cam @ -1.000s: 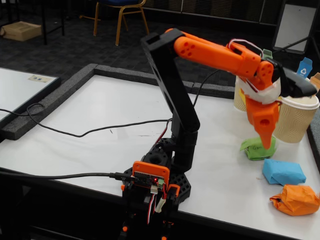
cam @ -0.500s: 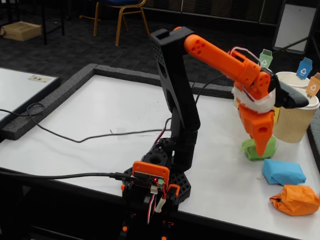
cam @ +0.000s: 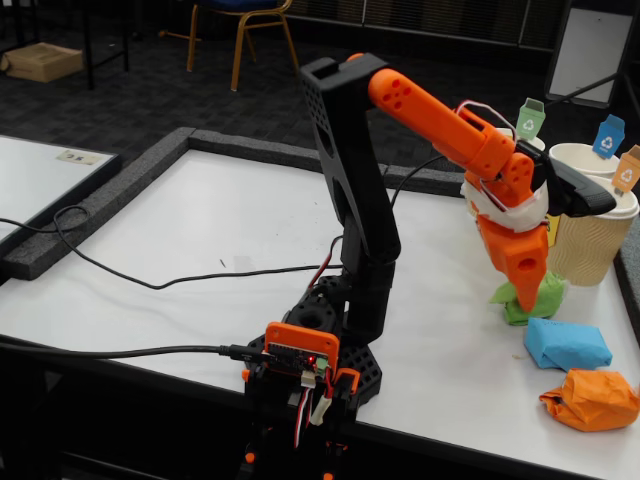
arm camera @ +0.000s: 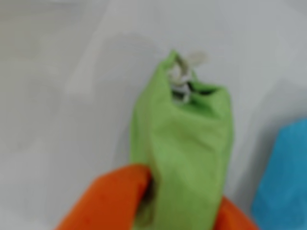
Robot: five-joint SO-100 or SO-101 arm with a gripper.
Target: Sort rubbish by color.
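In the wrist view the green wad [arm camera: 184, 129] of rubbish fills the middle, pinched at its near end between my two orange fingers [arm camera: 120, 196]. My gripper [arm camera: 182, 194] is shut on it. The fixed view shows my gripper [cam: 528, 300] pointing down at the table's right side, with the green wad [cam: 543, 295] standing up against the fingertip. Just right of it lies the blue wad [cam: 567, 343], whose edge shows as blue wad [arm camera: 283, 177] in the wrist view. The orange wad [cam: 592, 400] lies nearest the table's front edge.
Beige ribbed paper cups [cam: 590, 240] stand right behind my gripper, carrying a green tag [cam: 530, 118], a blue tag [cam: 607, 135] and an orange tag [cam: 627, 170]. A black cable [cam: 180, 265] runs across the white table to the arm's base [cam: 310, 350]. A grey foam border [cam: 100, 200] edges the table.
My gripper has come down onto the green wad and closed on it. The wad has shifted right and now stands more upright. The blue and orange wads have not moved.
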